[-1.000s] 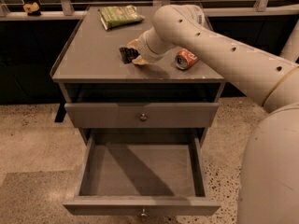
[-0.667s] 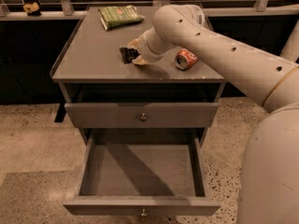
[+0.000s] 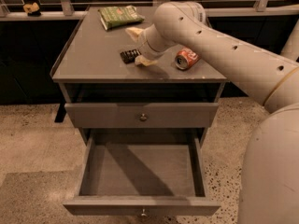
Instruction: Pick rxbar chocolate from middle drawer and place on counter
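The rxbar chocolate [image 3: 129,56], a black bar, lies flat on the counter [image 3: 88,55] near its middle. My gripper [image 3: 138,46] is over the counter just right of the bar, open, with one finger [image 3: 132,31] behind the bar and the other [image 3: 145,61] touching or almost touching its right end. The middle drawer [image 3: 140,205], the cabinet's lowest, is pulled fully out and nothing shows inside it.
A red soda can [image 3: 186,59] lies on its side on the counter right of the gripper. A green snack bag [image 3: 119,16] sits at the counter's back. The knobbed drawer above [image 3: 140,115] is shut. My arm spans the right side. Speckled floor surrounds the cabinet.
The gripper's far finger has moved away from the bar, widening the gap. The bar stays on the counter. Drawer, can and bag have not moved.
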Tool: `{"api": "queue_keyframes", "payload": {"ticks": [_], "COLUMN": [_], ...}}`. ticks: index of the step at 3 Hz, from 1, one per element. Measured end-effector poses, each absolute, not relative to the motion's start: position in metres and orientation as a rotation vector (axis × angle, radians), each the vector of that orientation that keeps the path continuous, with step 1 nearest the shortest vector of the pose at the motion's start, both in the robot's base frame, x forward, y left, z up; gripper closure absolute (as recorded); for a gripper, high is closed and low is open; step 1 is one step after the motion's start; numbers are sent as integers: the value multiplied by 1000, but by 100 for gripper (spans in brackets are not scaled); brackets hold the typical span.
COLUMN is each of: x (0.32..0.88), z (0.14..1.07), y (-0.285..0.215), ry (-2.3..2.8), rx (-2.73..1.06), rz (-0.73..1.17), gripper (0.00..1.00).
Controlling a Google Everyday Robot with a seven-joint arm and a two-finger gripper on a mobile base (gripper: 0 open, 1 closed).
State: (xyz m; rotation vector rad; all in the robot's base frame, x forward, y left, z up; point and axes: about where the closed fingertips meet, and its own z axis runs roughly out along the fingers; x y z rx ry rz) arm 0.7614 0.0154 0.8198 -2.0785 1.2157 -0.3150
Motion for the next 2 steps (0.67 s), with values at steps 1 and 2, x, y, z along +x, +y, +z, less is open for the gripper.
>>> {"api": "queue_keyframes", "payload": {"ticks": [1, 2], "x": [761, 761], "z": [838, 838], "y": [15, 15], "ry": [1216, 1216], "rx": [-2079, -2079], "rz": [-315, -315], "gripper": [0, 0]}}
